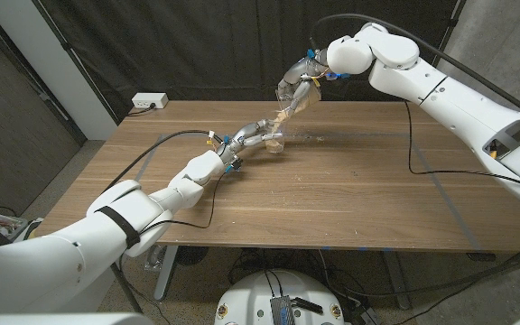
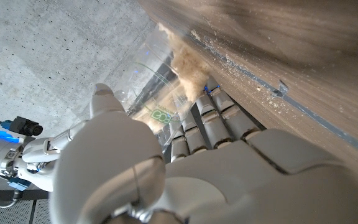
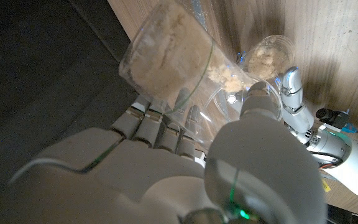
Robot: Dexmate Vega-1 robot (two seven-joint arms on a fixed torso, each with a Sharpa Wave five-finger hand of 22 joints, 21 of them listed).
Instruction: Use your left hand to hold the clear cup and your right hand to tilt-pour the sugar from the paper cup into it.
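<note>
A wooden desk (image 1: 350, 190) seen from above, with 2 white robot arms meeting near its far middle. The left robot hand (image 1: 246, 140) is grasping the clear cup (image 1: 273, 142), which is held upright just above the desk with the fingers wrapped around its side. The right robot hand (image 1: 303, 79) is grasping the pouring cup (image 1: 294, 97) in the air; the task calls it a paper cup, but in the right wrist view it looks see-through, with pale brown sugar (image 3: 160, 59) packed inside. The relation that matters is this: the clear cup lies below the right robot hand and slightly toward the robot's left, and the pouring cup's long axis is tilted steeply, its mouth slanting down toward the clear cup's open top. In the right wrist view, clumps of sugar sit at the tilted rim, and the clear cup (image 3: 267, 57) beyond it already holds a small heap. The left wrist view shows sugar (image 2: 188, 68) inside the clear cup just past the left robot hand's fingers (image 2: 219, 118), and loose grains scattered on the desk beside it, so some appears to have missed. Nothing stands between the 2 cups. A power strip (image 1: 149, 101) lies at the desk's far corner, well away from both robot hands, and black cables trail across the desk.
</note>
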